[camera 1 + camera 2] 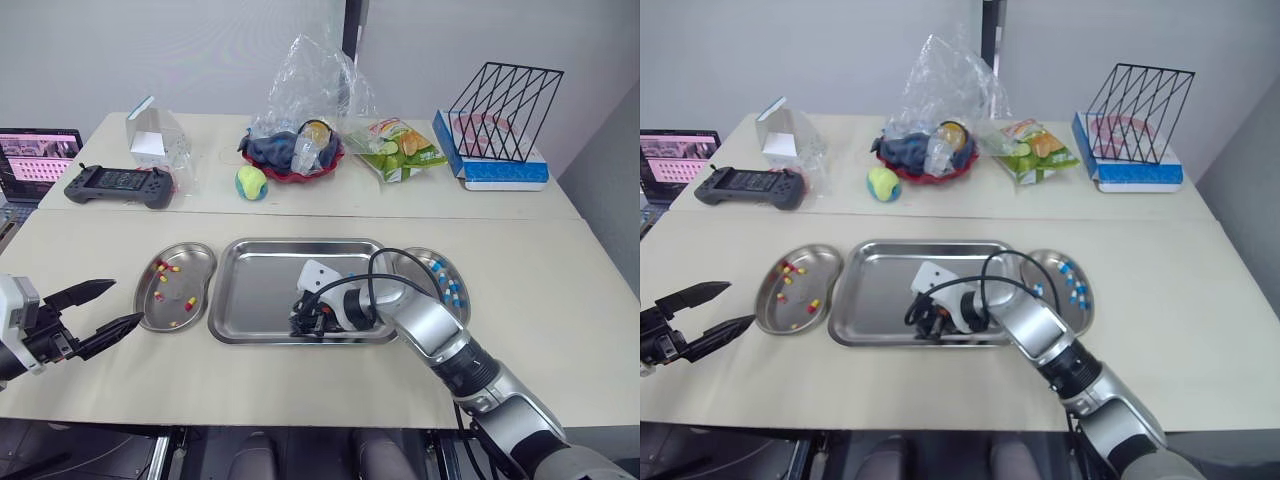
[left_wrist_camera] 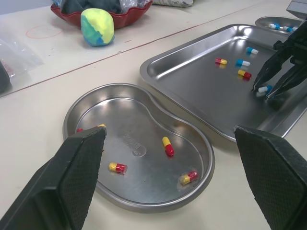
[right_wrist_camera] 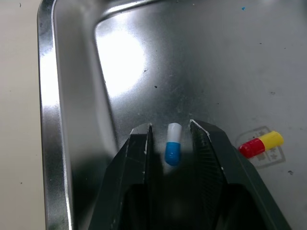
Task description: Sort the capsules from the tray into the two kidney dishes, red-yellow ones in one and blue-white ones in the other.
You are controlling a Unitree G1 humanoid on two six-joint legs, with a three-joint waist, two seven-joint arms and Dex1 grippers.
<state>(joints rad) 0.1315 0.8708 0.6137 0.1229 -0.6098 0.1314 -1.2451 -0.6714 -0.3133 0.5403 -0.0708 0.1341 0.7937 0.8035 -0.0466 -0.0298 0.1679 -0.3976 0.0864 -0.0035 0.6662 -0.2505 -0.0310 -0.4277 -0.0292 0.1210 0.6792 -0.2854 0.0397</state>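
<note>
The left end effector [image 1: 126, 302] hangs released and empty over the surface [image 1: 300, 385], just beside the left dish [image 1: 197, 270], which holds a handful of red-yellow capsules and no blue-white ones. In the tray [image 1: 260, 290], near its front rim, the right end effector [image 3: 170, 125] straddles a blue-white capsule [image 3: 172, 143] lying flat on the metal. Its jaws stand slightly apart on either side and are not yet clenched on it. A red-yellow capsule [image 3: 261, 143] lies just beside. The right dish [image 1: 420, 262] already carries several blue-white capsules. The sort looks well past halfway: five capsules appear to be left in the tray, three blue-white and two red-yellow.
</note>
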